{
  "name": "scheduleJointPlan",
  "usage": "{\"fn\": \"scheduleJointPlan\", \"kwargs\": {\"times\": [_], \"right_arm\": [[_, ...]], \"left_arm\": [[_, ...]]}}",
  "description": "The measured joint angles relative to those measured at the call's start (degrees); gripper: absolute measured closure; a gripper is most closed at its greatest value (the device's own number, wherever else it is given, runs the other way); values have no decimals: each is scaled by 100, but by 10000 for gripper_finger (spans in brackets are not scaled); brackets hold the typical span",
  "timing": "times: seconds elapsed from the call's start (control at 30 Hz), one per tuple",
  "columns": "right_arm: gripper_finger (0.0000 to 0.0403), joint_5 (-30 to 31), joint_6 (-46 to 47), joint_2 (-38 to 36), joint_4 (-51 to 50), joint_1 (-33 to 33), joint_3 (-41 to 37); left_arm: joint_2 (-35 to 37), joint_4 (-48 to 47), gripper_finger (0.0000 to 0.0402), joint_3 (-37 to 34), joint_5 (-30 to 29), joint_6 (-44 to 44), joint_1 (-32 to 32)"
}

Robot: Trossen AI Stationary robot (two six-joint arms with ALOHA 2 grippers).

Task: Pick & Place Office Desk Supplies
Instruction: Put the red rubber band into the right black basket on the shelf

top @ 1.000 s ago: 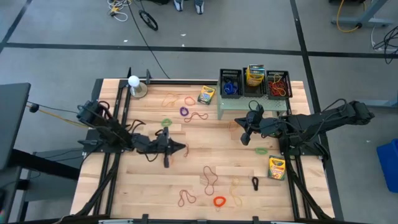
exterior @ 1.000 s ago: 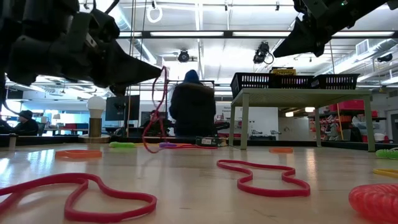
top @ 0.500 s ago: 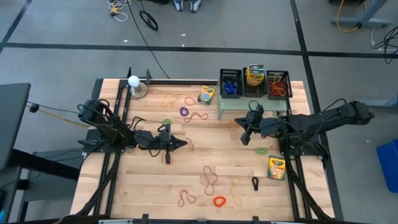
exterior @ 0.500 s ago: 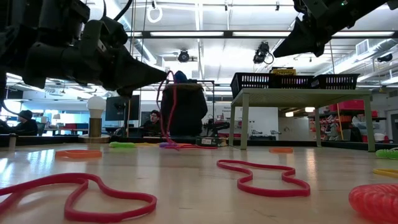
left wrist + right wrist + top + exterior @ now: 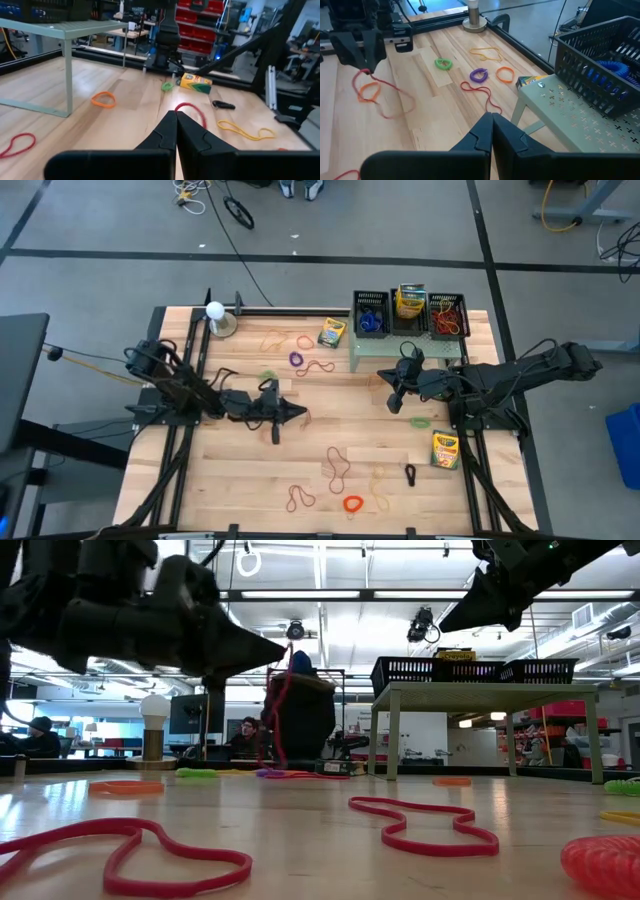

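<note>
My left gripper (image 5: 303,416) is at the table's middle left, level and shut on a red rubber band (image 5: 275,710) that hangs from its tip. The right wrist view shows that band (image 5: 385,97) dangling under the left gripper (image 5: 364,64). My right gripper (image 5: 392,404) hovers shut and holding nothing in front of the pale green stand (image 5: 400,348). Loose bands (image 5: 337,468), rings (image 5: 296,359) and crayon boxes (image 5: 445,448) lie flat on the wooden table. My left gripper pinches the red band's top end (image 5: 366,71) between its two fingertips, which reach in level from the table's left. The band hangs slack below the fingers as a long loop (image 5: 194,111). I cannot tell whether its lower end touches the table.
Three black baskets (image 5: 410,312) stand on the green stand at the far right. A white ball on a round base (image 5: 216,315) sits at the far left. A second crayon box (image 5: 331,332) lies beside the stand. A pink band (image 5: 425,823) and an orange coil (image 5: 352,503) lie near the front.
My left gripper has moved a little toward the table's right edge, still shut on the red band. The band has travelled with it and swung beneath the fingers.
</note>
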State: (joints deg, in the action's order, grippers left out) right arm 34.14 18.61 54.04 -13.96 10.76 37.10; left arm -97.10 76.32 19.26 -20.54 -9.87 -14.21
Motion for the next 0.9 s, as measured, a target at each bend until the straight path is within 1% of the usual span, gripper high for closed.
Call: {"fn": "scheduleJointPlan", "kwargs": {"times": [0.13, 0.2, 0.23, 0.37, 0.4, 0.5, 0.6, 0.67, 0.83, 0.9], "right_arm": [[391, -1, 0, 0, 0, 0, 0], [391, 1, 0, 0, 0, 0, 0], [391, 0, 1, 0, 0, -2, 0], [391, 3, -47, -2, 0, -2, 0], [391, 39, -309, -2, 14, -3, 0], [391, 208, -1566, -2, 13, -39, 0], [391, 211, -2296, -1, 12, -39, 0], [391, 207, -2482, -2, 13, -39, 0], [391, 205, -2492, -2, 3, -39, 0], [391, 205, -2492, -2, 4, -39, 0]], "left_arm": [[0, -848, 397, 579, 59, 70, 183], [-27, -1266, 397, 893, 307, 209, 274], [-83, -1324, 397, 1033, 439, 345, 303], [-329, -1000, 397, 1284, 1096, 766, 339], [-383, -859, 397, 1303, 1139, 759, 342], [-549, -573, 397, 1303, 1117, 736, 348], [-704, -466, 397, 1346, 1041, 640, 426], [-796, -462, 397, 1416, 1079, 557, 497], [-999, -466, 397, 1622, 1469, 448, 646], [-1062, -471, 397, 1702, 1534, 466, 648]]}}
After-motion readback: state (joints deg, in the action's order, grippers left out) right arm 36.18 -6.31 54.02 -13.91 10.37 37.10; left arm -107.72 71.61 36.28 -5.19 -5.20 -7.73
